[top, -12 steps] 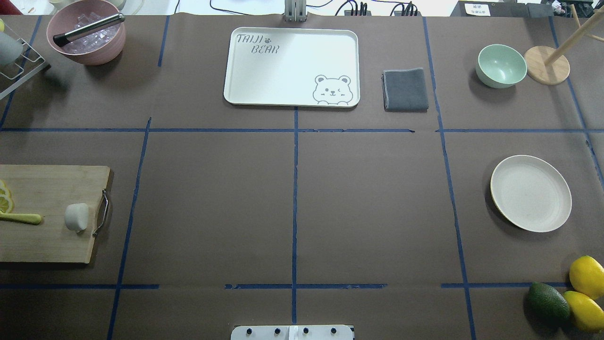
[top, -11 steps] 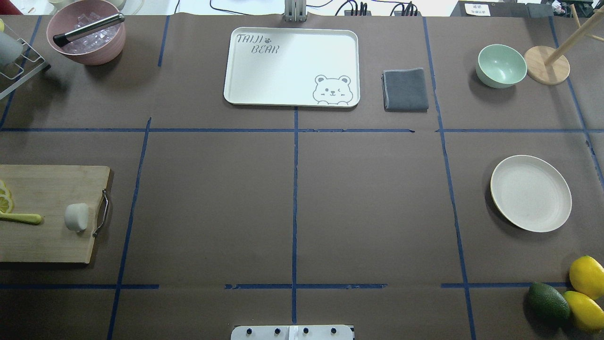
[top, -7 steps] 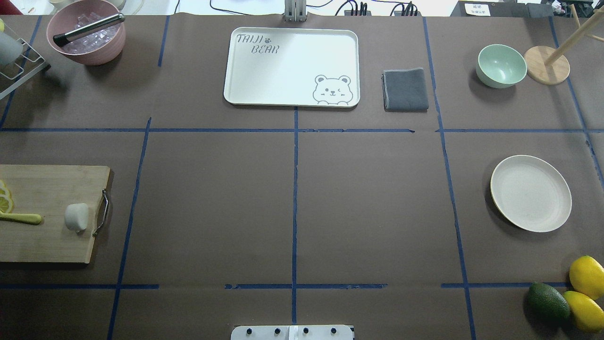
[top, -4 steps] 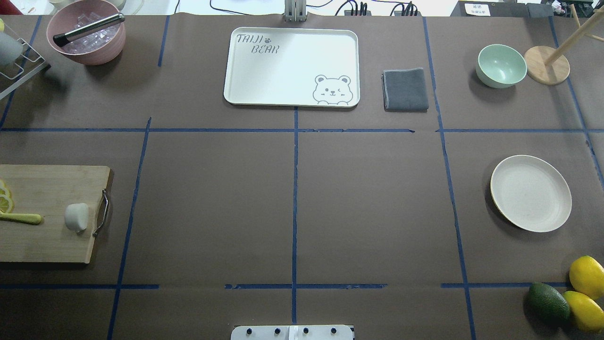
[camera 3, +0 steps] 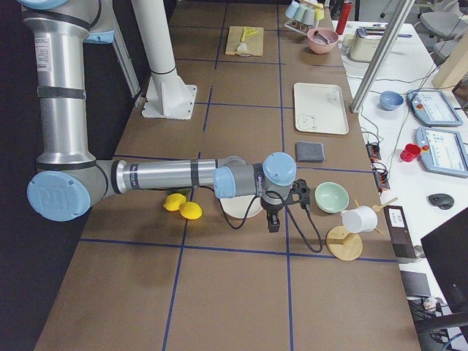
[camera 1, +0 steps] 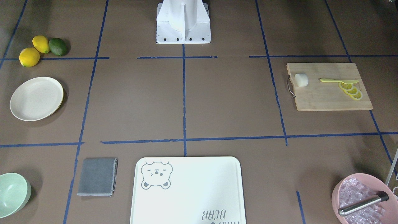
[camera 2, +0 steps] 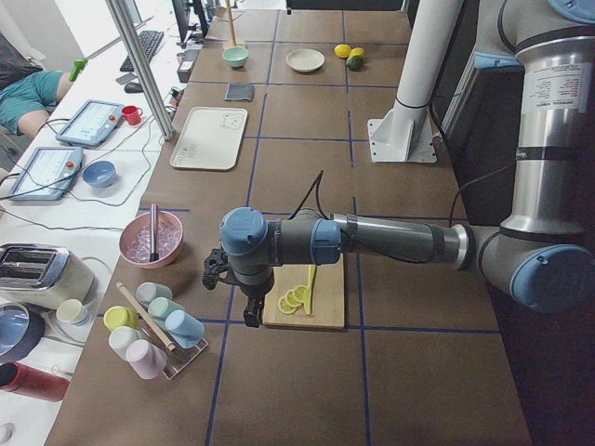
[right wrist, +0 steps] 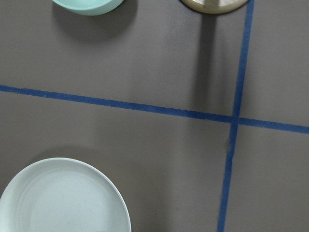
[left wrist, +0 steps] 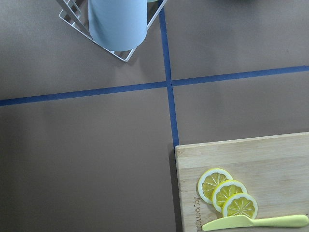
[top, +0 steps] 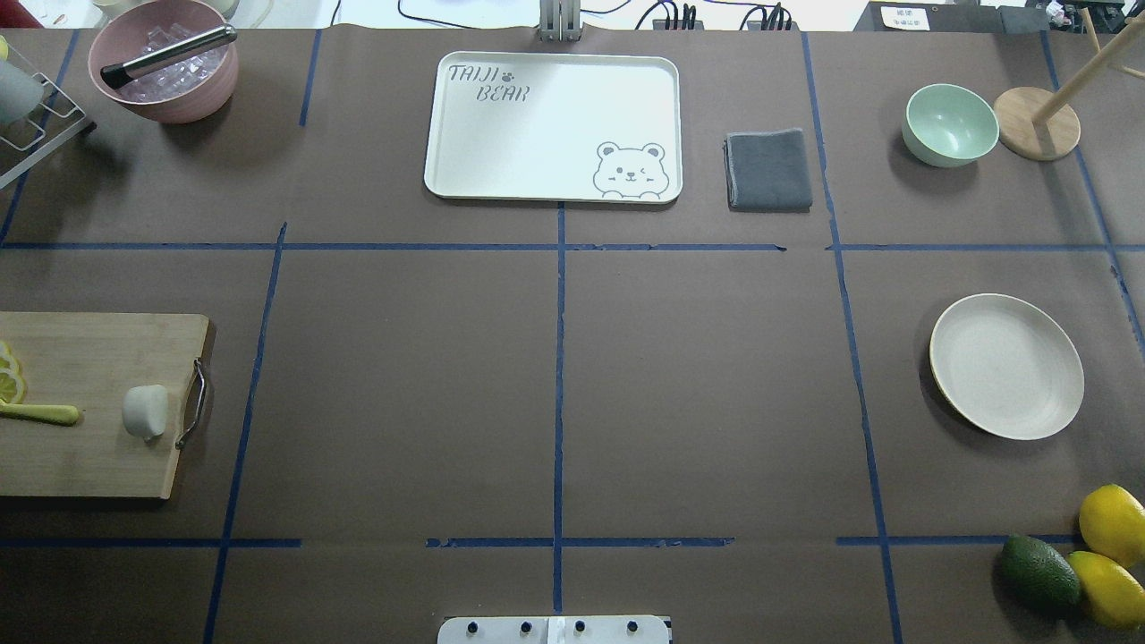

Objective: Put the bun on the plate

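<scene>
table (top: 402, 358): brown top with blue tape lines running across it, everything else is sitting on this
left arm (camera 2: 390, 240): stretching out low and level over the table's left end, wrist pointing down
right arm (camera 3: 161, 175): doing the same thing at the right end, forearm lying level, wrist pointing down
tray (top: 555, 125): big white one with the bear print, sitting at the far middle
cutting board (top: 80, 447): wooden, lying at the left edge with its metal handle facing the table's centre
plate (top: 1006, 367): cream, sitting flat way over on the right side, well apart from the board
pink bowl (top: 192, 107): sitting in the far left corner, holding clear chunks and a metal tool that is leaning on the rim
mint bowl (top: 950, 123): sitting far right, beyond the plate
grey cloth (top: 769, 170): lying folded just right of the tray
left gripper (camera 2: 249, 321): hanging over the outer end of the board near the lemon slices (camera 1: 350, 91), honestly can't tell how wide the claw is standing, but it's not holding anything
right gripper (camera 3: 273, 228): hanging near the plate, on its mint bowl side, same deal, can't tell how wide, but empty
bun (top: 145, 411): small white lump sitting on the board right by the handle, nothing touching it, not on the plate yet
yellow knife (camera 1: 339, 81): lying on the board between the bun and the slices
</scene>
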You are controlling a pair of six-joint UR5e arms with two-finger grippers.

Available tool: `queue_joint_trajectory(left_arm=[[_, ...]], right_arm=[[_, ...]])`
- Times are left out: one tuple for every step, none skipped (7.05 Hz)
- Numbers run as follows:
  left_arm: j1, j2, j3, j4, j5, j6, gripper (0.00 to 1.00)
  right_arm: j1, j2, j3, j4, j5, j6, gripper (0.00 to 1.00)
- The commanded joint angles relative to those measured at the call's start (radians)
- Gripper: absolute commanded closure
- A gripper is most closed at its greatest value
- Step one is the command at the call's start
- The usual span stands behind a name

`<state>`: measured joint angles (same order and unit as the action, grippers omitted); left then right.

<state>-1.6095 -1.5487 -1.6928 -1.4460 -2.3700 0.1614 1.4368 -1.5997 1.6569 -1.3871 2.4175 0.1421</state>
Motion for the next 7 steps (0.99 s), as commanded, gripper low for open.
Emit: queue_joint_trajectory(left_arm=[[0.0,0.002,-0.001,-0.002,0.0,0.001,0.0],[0.0,0.002,-0.001,-0.002,0.0,0.001,0.0],[0.0,0.002,-0.002,-0.004,0.0,0.001,0.0],[0.0,0.002,-0.002,-0.004,0.0,0.001,0.0],[0.0,0.002,-0.002,-0.004,0.0,0.001,0.0],[0.0,0.002,-0.004,-0.004,0.0,0.001,0.0],[0.0,0.004,-0.002,-0.02,0.0,0.001,0.0]], right_arm=[[-0.109,-0.11,-0.003,0.371,-0.031,0.332,0.02],[-0.169,-0.123,-0.005,0.476,-0.041,0.507,0.02],[-0.226,-0.144,-0.005,0.529,-0.058,0.586,0.03],[-0.257,-0.154,-0.022,0.536,-0.093,0.587,0.04],[-0.28,-0.155,-0.032,0.536,-0.107,0.584,0.05],[-0.298,-0.155,-0.058,0.537,-0.135,0.577,0.06],[-0.318,-0.155,-0.072,0.536,-0.136,0.577,0.06]])
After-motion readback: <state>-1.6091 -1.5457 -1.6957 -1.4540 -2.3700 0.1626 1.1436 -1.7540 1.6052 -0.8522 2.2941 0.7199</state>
